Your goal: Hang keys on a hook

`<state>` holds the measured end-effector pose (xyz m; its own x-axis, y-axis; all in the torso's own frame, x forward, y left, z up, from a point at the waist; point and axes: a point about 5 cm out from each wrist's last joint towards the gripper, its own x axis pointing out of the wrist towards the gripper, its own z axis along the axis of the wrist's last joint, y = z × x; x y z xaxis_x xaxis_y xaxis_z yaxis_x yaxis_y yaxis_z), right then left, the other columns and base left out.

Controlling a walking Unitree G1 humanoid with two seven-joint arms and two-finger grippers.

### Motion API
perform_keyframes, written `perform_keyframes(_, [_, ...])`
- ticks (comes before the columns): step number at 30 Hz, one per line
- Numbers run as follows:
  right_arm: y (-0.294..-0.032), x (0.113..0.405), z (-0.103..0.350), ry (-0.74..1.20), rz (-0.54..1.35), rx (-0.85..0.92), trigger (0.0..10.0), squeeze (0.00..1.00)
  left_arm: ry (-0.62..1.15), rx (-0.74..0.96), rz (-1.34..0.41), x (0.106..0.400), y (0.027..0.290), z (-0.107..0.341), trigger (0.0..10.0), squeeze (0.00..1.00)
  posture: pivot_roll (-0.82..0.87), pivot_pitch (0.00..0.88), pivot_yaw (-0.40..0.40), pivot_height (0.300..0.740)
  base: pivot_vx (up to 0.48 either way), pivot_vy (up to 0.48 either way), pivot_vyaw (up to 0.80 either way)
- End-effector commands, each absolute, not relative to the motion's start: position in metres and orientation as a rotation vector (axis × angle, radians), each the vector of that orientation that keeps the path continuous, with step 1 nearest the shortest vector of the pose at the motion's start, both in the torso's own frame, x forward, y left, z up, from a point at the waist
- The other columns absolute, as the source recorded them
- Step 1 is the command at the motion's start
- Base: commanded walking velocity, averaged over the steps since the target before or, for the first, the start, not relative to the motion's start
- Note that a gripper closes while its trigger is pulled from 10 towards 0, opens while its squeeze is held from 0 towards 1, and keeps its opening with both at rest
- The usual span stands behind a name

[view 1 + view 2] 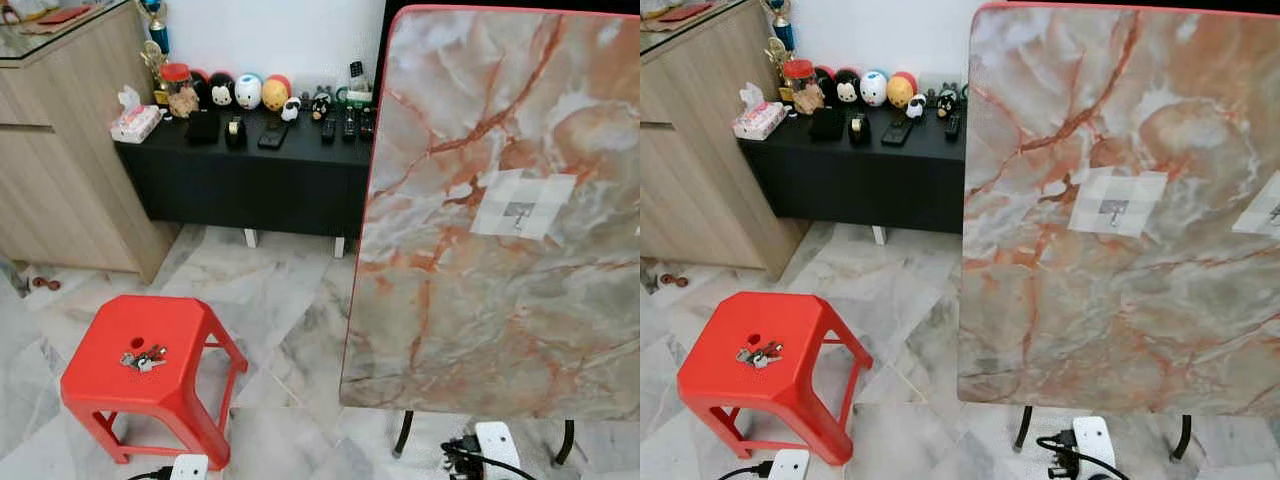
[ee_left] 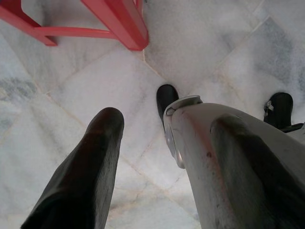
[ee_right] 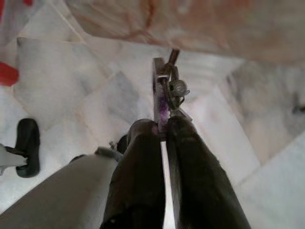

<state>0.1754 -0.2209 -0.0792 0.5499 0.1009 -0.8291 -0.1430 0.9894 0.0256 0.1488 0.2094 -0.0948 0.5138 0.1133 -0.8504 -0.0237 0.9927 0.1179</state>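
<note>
A bunch of keys [image 1: 143,357] lies on the seat of a red plastic stool [image 1: 100,385] at the lower left. To the right stands an upright marble-patterned board [image 1: 500,300]. A small metal hook [image 1: 519,212] sits on a white patch of the board, and a second hook [image 1: 1272,212] is at the right edge. In the right wrist view my right gripper [image 3: 164,131] is shut on a key with a ring [image 3: 167,90], low over the floor below the board's bottom edge. My left gripper [image 2: 143,143] hangs open over the floor tiles beside the stool's leg [image 2: 119,24].
A low black cabinet [image 1: 250,180] with toys and remote controls stands against the back wall. A wooden cupboard [image 1: 60,150] is at the left. White parts of my arms with cables show near the stool and the board's black legs [image 1: 403,432].
</note>
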Motion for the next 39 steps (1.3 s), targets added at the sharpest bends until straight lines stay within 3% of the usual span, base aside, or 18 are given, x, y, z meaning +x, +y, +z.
perform_keyframes(1, [-0.229, 0.204, -0.061, 0.914, 0.232, -0.103, 10.0, 0.00, 1.045, 0.102, 0.076, 0.146, 0.211, -0.096, 10.0, 0.00, -0.14, 0.045, -0.049, 0.740, 0.000, 0.000, 0.00])
perform_keyframes(4, [-0.233, 0.252, -0.021, 0.762, 0.318, -0.075, 10.0, 0.00, 1.045, 0.104, 0.073, 0.147, 0.212, -0.095, 10.0, 0.00, -0.14, 0.046, -0.047, 0.740, 0.000, 0.000, 0.00])
perform_keyframes(11, [-0.238, 0.271, 0.007, 0.677, 0.448, -0.059, 10.0, 0.00, 1.040, 0.103, 0.069, 0.148, 0.212, -0.095, 10.0, 0.00, -0.14, 0.052, -0.047, 0.740, 0.000, 0.000, 0.00])
perform_keyframes(18, [-0.236, 0.270, 0.021, 0.675, 0.654, -0.050, 10.0, 0.00, 1.037, 0.102, 0.069, 0.149, 0.212, -0.094, 10.0, 0.00, -0.14, 0.059, -0.046, 0.740, 0.000, 0.000, 0.00])
perform_keyframes(28, [-0.257, 0.267, 0.065, 0.620, 0.899, -0.125, 10.0, 0.00, 1.035, 0.101, 0.057, 0.149, 0.211, -0.095, 10.0, 0.00, -0.14, 0.061, -0.051, 0.740, 0.000, 0.000, 0.00])
perform_keyframes(39, [-0.280, 0.272, 0.121, 0.517, 1.006, -0.211, 10.0, 0.00, 1.037, 0.100, 0.048, 0.149, 0.209, -0.095, 10.0, 0.00, -0.15, 0.050, -0.052, 0.740, 0.000, 0.000, 0.00])
